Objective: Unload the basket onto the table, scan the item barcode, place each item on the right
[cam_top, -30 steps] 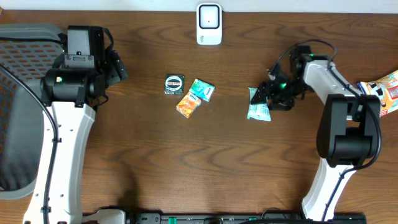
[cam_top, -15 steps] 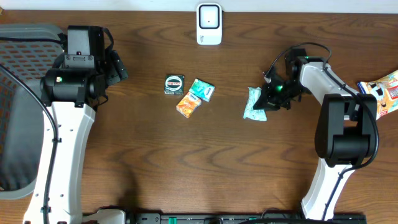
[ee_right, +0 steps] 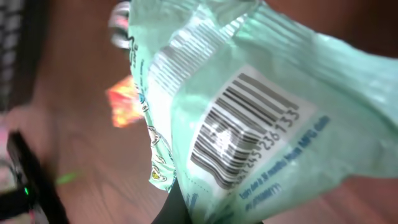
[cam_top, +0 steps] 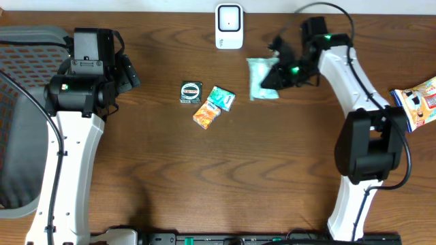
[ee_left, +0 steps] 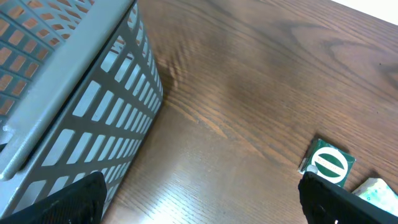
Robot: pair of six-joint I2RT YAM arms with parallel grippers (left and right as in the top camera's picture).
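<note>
Packet [cam_top: 262, 70] of pale green film hangs pinched in our right tool [cam_top: 281, 68], which is clenched on one edge of it, so the rest droops ahead of the tips and looks clear of the bench [cam_top: 204, 177]. We judge the edge grip is meant to leave the barcode [ee_right: 245, 127] bare. The right wrist view shows the stripes uncovered, though the film is creased and shiny there. The white scanner [cam_top: 229, 26] stands just past the packet on the side away from the tool, near but apart. We cannot tell whether the barcode faces its window. Our left tool [cam_top: 129, 73] hangs released, well away, with the grey basket [ee_left: 74, 93] just to its left, out of the way.
</note>
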